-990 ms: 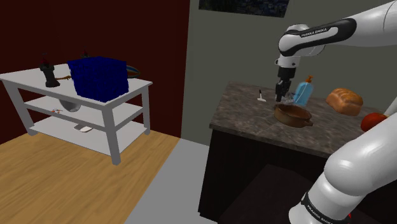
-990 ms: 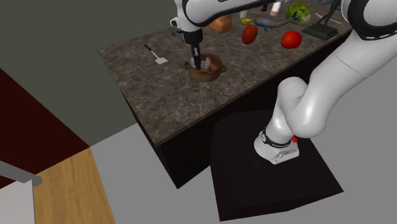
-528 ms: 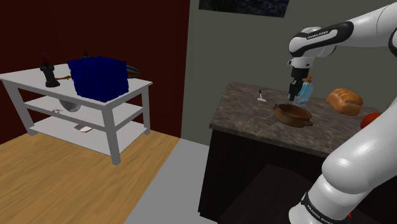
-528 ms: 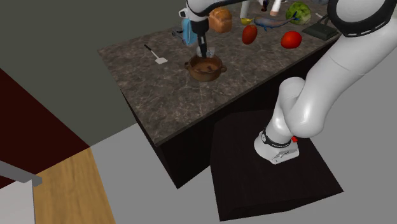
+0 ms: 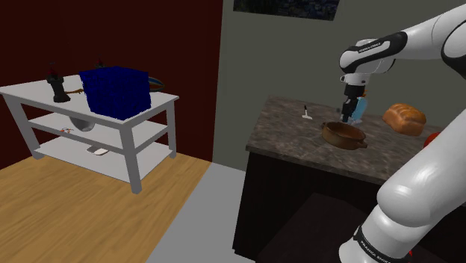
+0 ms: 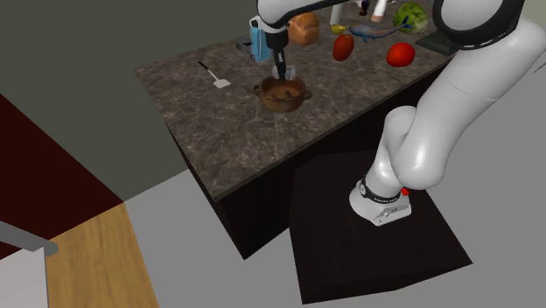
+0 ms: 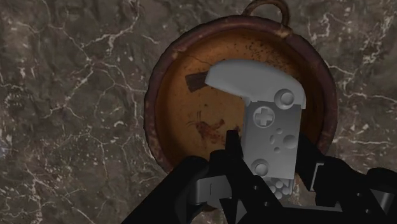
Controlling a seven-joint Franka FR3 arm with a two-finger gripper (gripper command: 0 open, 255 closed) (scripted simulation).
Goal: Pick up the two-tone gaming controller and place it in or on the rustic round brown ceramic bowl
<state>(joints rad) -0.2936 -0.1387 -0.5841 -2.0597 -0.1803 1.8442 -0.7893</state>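
Note:
In the wrist view a grey gaming controller, with a rounded lighter grip and a flat face of buttons, stands on end between my black fingers. My gripper is shut on it, directly over the round brown bowl with ring handles. The shoulder view has the gripper just above the far side of the bowl on the dark marble counter. From the second exterior view the gripper hangs over the bowl.
Just behind the bowl stands a blue bottle, with a bread loaf beside it. A small white utensil lies on the counter. Red fruits sit further back. A white table with a blue box is far off.
The gripper has moved toward the shoulder view's right, from the bowl's near-left rim to over its far side by the bottle, still clasping the controller.

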